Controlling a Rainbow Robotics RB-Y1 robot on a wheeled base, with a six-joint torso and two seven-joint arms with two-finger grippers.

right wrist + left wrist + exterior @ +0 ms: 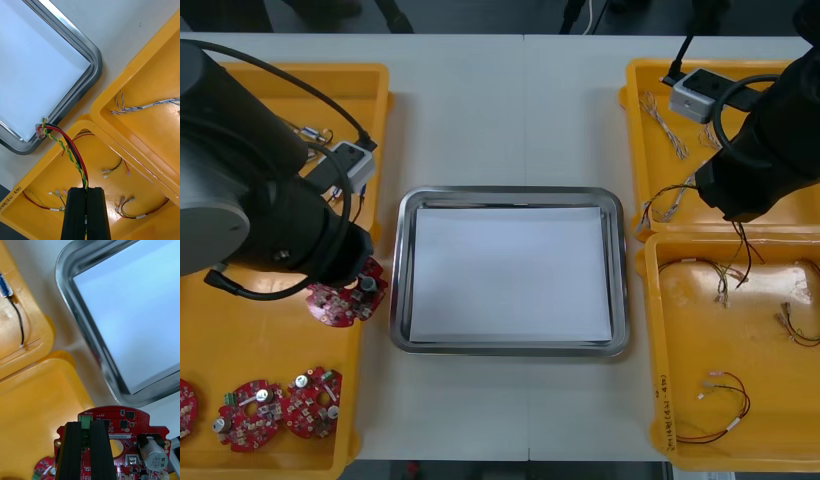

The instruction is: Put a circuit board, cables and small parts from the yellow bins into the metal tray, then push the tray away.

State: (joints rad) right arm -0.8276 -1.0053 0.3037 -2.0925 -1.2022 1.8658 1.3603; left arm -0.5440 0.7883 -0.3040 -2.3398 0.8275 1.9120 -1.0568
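Observation:
My left gripper (87, 424) is shut on the green connector of a round red circuit board (123, 427). It holds the board above the near left yellow bin (240, 340), close to the left rim of the metal tray (510, 348). In the front view the board (340, 300) shows under the left arm. My right gripper (86, 190) is shut on a red, yellow and black cable (67, 150), which hangs over the near right bin (45, 176) by the tray's corner (86, 80). The strands of this cable (743, 250) dangle below the right arm. The tray is white inside and bare.
Three more circuit boards (255, 410) lie in the near left bin. Loose cables (725, 405) lie in the near right bin (660, 380). Twisted blue and white cables (150, 106) lie in the far right bin (640, 130). A black cable (18, 322) lies in the far left bin (370, 90).

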